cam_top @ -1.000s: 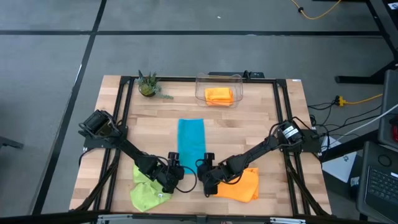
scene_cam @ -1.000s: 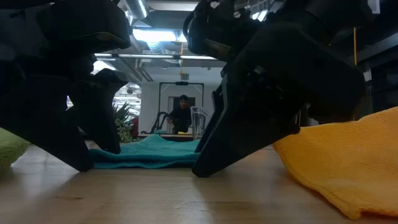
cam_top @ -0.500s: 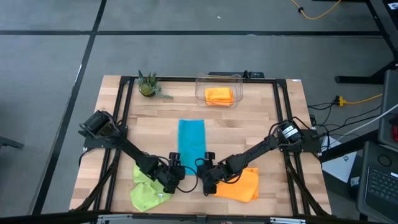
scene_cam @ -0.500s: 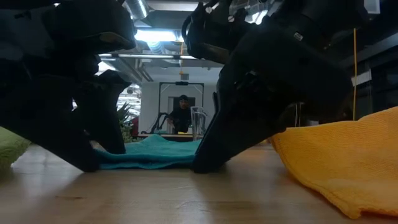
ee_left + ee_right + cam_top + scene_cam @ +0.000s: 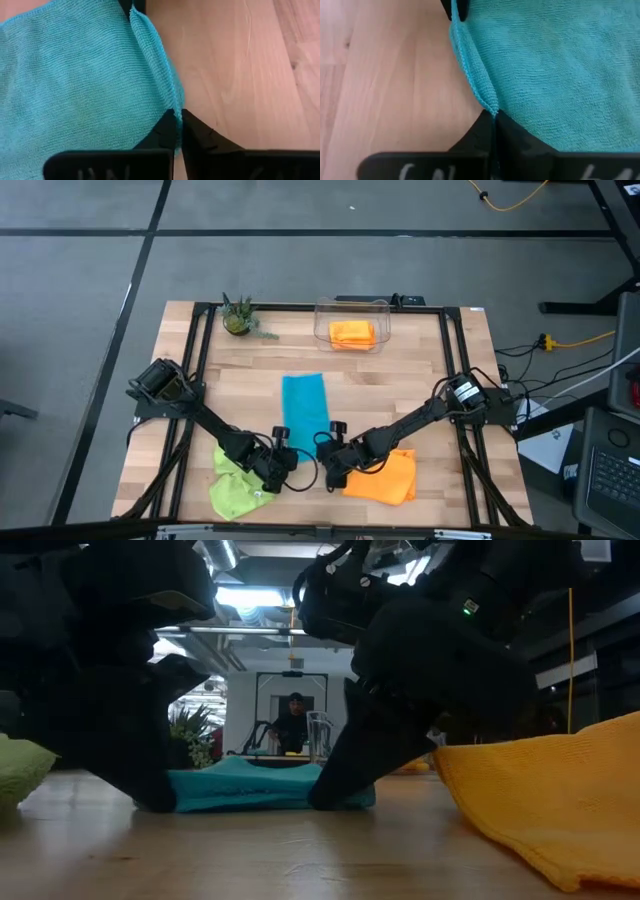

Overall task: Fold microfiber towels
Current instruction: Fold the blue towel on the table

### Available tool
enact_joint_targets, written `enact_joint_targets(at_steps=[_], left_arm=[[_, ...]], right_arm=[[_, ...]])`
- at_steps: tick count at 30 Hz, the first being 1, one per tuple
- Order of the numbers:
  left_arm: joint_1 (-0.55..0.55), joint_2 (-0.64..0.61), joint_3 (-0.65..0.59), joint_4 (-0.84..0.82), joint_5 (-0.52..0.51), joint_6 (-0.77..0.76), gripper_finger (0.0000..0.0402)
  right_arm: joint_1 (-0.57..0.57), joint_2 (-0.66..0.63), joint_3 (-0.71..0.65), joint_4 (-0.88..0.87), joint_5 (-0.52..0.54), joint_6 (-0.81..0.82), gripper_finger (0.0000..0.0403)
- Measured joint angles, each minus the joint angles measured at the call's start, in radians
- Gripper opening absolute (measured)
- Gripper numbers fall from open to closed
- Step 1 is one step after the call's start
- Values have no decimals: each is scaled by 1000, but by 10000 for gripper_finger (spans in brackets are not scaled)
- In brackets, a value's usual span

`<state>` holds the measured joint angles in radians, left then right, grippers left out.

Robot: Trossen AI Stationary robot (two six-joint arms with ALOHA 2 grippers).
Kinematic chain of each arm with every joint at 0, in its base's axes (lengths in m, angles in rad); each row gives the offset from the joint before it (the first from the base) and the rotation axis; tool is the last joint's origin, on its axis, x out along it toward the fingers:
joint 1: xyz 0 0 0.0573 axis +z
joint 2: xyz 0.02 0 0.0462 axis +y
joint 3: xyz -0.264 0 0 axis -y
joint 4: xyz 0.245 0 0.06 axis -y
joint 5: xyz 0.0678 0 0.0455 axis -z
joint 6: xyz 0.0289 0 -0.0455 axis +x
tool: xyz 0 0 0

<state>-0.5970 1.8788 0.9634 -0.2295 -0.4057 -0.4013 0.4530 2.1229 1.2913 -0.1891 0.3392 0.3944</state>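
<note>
On the near left part of the wooden table (image 5: 400,380) lies the lime green towel (image 5: 232,488), crumpled, partly under the left arm. Just to the right of it, the left gripper (image 5: 287,457) is down at the table surface, at the near left corner of the teal blue towel (image 5: 304,405). In the left wrist view its two dark fingers (image 5: 165,132) are pressed together, and the hemmed edge of the teal towel (image 5: 75,85) goes in between their tips, so this gripper is closed on the cloth.

The teal blue towel lies in the middle of the table as a long narrow strip that runs from the two grippers toward the far side.

The right gripper (image 5: 327,458) is at the near right corner of the same towel, close beside the left one. In the right wrist view its fingers are closed with no gap between them, and the corner of the teal towel (image 5: 555,65) is pinched at their tips.

In the low view both grippers touch the table, with the teal towel (image 5: 250,788) bunched between them.

To the right, an orange towel (image 5: 385,478) lies crumpled near the front edge, partly under the right arm. The second orange towel (image 5: 352,332) lies folded inside the clear plastic bin (image 5: 352,305) at the far side. A small potted plant (image 5: 238,315) stands at the far left.
</note>
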Motion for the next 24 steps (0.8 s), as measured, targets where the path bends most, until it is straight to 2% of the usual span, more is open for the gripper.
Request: enact_joint_targets(at_steps=[7,12,16,19,24], left_arm=[[-17,-81,-3,-25,57,-22,1],[-41,-171,48,-40,165,-38,0],[-67,-229,99,-42,173,-18,0],[-75,-267,134,-85,167,-6,0],[-64,-340,147,-128,147,65,0]], right_arm=[[30,-29,71,-92,-37,24,6],[67,-54,217,-275,-70,57,6],[95,-54,328,-382,-69,47,6],[107,-55,393,-463,-39,45,6],[112,-58,473,-584,87,8,6]])
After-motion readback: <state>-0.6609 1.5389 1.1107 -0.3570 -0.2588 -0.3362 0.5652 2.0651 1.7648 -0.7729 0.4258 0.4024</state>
